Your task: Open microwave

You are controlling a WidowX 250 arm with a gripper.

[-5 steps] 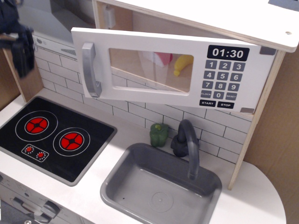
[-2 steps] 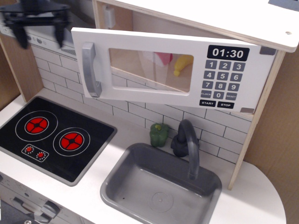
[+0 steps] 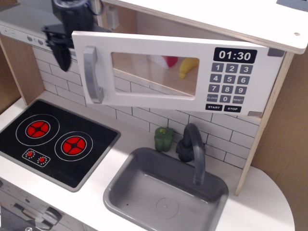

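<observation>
The white toy microwave's door [image 3: 144, 102] hangs ajar, hinged on the right, its left edge swung out toward me. It has a grey bar handle [image 3: 92, 74], a clear window [image 3: 154, 72], a black clock display [image 3: 235, 54] and a grey keypad [image 3: 227, 83]. My black gripper [image 3: 67, 58] is at the top left, at the door's left edge. One finger [image 3: 60, 54] shows just left of the door, beside the handle. The other finger is hidden behind the door. It holds nothing that I can see.
Yellow and red toy food [image 3: 187, 66] shows through the window. The grey range hood [image 3: 24, 19] is behind the gripper. Below are a black stove [image 3: 53, 142], a grey sink [image 3: 120, 192] with a dark faucet [image 3: 193, 149], and a green pepper [image 3: 164, 138].
The gripper has moved right from the far left to the door's left edge. The door has swung out slightly more.
</observation>
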